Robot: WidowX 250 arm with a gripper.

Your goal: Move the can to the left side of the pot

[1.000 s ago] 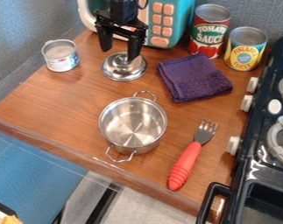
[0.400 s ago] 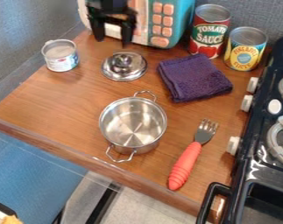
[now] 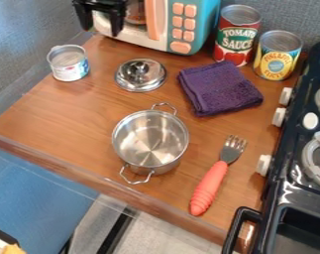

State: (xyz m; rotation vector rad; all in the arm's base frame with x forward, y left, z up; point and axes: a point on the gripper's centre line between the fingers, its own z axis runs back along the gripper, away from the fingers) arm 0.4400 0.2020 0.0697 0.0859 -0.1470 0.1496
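Observation:
The gripper point(image 3: 100, 26) hangs open at the top left of the camera view, in front of the toy microwave, its two fingers apart with nothing between them. Below it and to its left, the small silver can point(image 3: 68, 63) with a white and blue label stands upright near the left wall. The steel pot point(image 3: 150, 141) sits without a lid at the middle of the wooden counter, its two wire handles pointing up and down in the view. Gripper and can are apart.
A pot lid point(image 3: 140, 75) lies behind the pot. Right of it are a folded purple towel point(image 3: 220, 88), a tomato sauce can point(image 3: 237, 35) and a pineapple can point(image 3: 278, 55). A red-handled fork point(image 3: 210, 187) lies beside the pot. The stove point(image 3: 301, 173) borders the right; the microwave point(image 3: 188, 25) stands behind.
The gripper has risen from over the lid and moved left and up in the view, to the microwave's left part. Can, pot and lid have stayed put.

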